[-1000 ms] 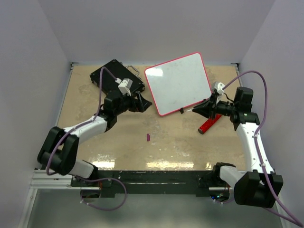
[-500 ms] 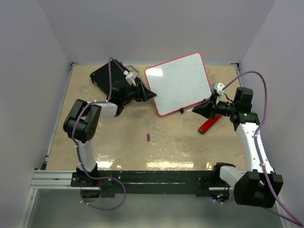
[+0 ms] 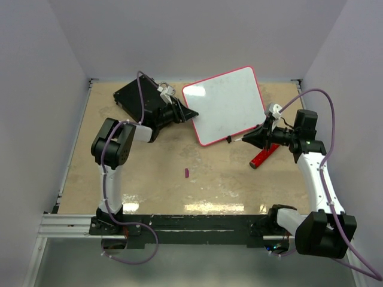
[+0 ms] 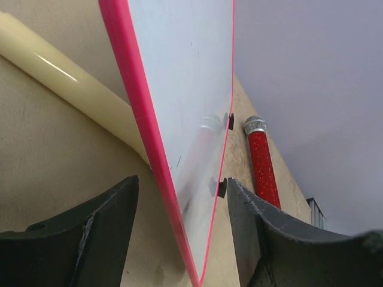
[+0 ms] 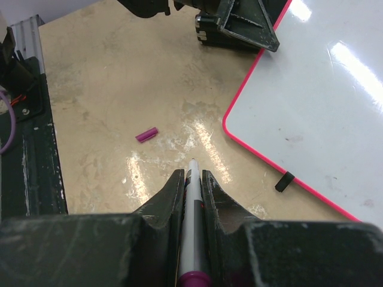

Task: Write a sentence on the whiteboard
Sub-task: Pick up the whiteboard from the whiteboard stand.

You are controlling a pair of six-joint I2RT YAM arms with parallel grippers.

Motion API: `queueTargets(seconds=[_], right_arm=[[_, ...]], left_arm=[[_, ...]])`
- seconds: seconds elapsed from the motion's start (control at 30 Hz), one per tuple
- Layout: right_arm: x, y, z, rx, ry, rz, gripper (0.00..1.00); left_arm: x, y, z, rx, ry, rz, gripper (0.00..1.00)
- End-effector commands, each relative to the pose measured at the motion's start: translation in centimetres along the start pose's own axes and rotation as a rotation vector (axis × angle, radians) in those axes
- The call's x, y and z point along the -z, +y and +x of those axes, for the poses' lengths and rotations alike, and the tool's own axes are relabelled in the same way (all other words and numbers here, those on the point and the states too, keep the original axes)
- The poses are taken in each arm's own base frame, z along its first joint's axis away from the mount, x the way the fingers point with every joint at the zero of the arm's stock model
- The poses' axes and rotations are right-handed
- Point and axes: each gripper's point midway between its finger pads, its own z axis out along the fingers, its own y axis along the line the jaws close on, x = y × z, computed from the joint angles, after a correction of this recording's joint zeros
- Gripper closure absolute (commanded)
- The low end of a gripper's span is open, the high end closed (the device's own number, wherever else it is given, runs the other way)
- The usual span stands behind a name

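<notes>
The whiteboard point(image 3: 224, 104) stands at a slant on the table, white with a red-pink rim; no sentence shows on it, only faint smudges. My left gripper point(image 3: 190, 115) is open at the middle of the board's left edge. In the left wrist view point(image 4: 179, 191) its jaws stand on either side of the board's rim point(image 4: 128, 72) with gaps on both sides. My right gripper point(image 3: 248, 139) is shut on a white marker point(image 5: 192, 191) with its tip bare, just off the board's near edge point(image 5: 257, 149). The marker's purple cap point(image 3: 187, 173) lies on the table.
A black hard case point(image 3: 140, 95) sits at the back left behind the left gripper. A red glittery stick point(image 3: 263, 156) lies under the right arm and also shows in the left wrist view point(image 4: 263, 161). A black foot point(image 5: 286, 180) sticks out from the board's near edge.
My left arm has swung in and its gripper has moved right to the middle of the board's left edge, jaws now astride the rim. The right arm and marker have barely moved.
</notes>
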Motion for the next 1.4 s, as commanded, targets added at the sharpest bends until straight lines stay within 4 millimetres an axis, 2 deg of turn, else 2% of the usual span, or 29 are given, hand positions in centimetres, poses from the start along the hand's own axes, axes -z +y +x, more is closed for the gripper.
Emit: queueTargets(seconds=[0.0,0.53,0.57,0.63,0.67,0.77,0.83,1.17,1.37], right_arm=[[0.1,0.0,-0.3,0.027,-0.007,-0.004,1.0],[0.1,0.0,-0.3,0.03,-0.007,-0.006,1.0],[0.1,0.0,-0.3,0.032,-0.006,-0.006,1.0],[0.1,0.0,-0.3,0.032,-0.005,-0.005,1.0],[0.2,0.0,-0.4,0.034,-0.006,-0.004,1.0],[0.2,-0.1,-0.3,0.033,-0.005,-0.004,1.0],[0.2,0.0,-0.4,0.035,-0.005,-0.005,1.0],[0.3,0.5,-0.7,0.052,-0.009,-0.015,1.0],[0.5,0.7,-0.8,0.065,-0.011,-0.013,1.0]], left_arm=[[-0.6,-1.4,-2.1,-0.029,-0.078,0.101,0.37],[-2.6,-1.0,-2.0,0.001,-0.073,0.16,0.59],[-2.7,-0.9,-2.0,0.004,-0.071,0.163,0.64],[-2.8,-0.8,-1.9,0.016,-0.066,0.166,0.85],[-2.8,-0.9,-1.9,0.019,-0.066,0.169,0.99],[-2.9,-1.4,-2.4,0.01,-0.071,0.184,1.0],[-2.8,-2.4,-3.3,-0.017,-0.085,0.208,1.0],[-2.3,-8.1,-8.9,-0.146,-0.139,0.258,1.0],[-2.4,-9.6,-10.9,-0.185,-0.154,0.252,1.0]])
